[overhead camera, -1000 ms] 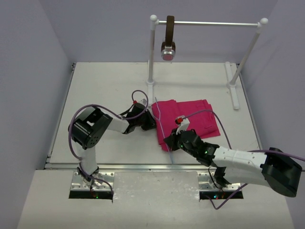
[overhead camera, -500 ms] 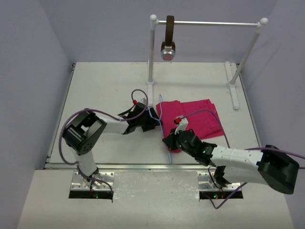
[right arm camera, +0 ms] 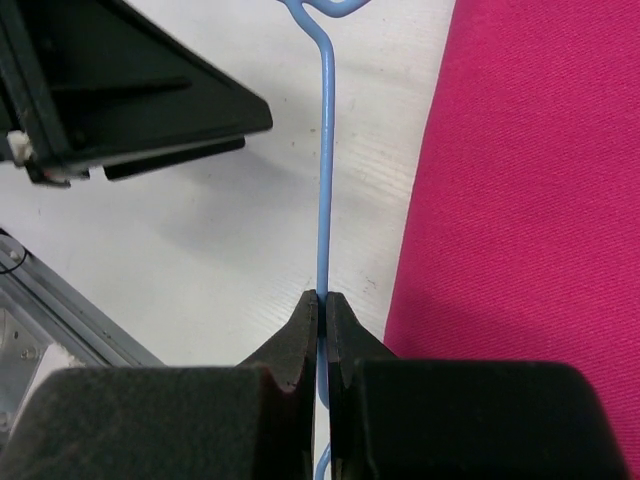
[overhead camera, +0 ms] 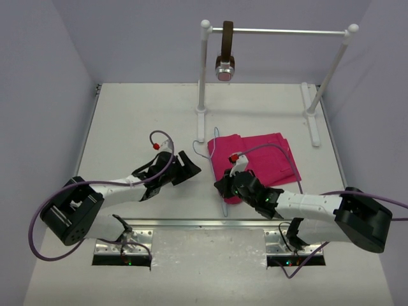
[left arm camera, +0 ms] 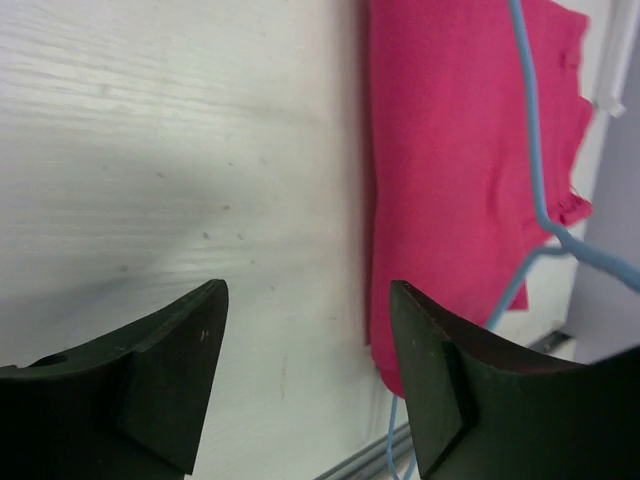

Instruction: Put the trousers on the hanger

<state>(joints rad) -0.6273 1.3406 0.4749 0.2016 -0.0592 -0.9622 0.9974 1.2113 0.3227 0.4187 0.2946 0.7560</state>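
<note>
The magenta trousers [overhead camera: 258,159] lie folded flat on the table, right of centre. A thin pale blue hanger [overhead camera: 215,144] lies along their left edge, partly over the cloth. My right gripper [overhead camera: 223,186] is shut on the hanger's wire [right arm camera: 324,150] near the trousers' front left corner, with the pink fabric [right arm camera: 530,200] just to its right. My left gripper [overhead camera: 191,167] stands open over bare table a short way left of the trousers [left arm camera: 460,150], holding nothing. In the left wrist view the hanger [left arm camera: 530,130] crosses the cloth beyond the fingertips [left arm camera: 440,330].
A white clothes rack [overhead camera: 287,30] stands at the back of the table, with a brown strap with a round metal end [overhead camera: 224,54] hanging from its rail. Its posts and feet [overhead camera: 312,124] are behind the trousers. A metal rail [overhead camera: 191,222] runs along the near table edge.
My left gripper has opened, let go at the hanger's edge and drawn back to the left and nearer. The right gripper has kept its hold on the hanger and shifted slightly left.
</note>
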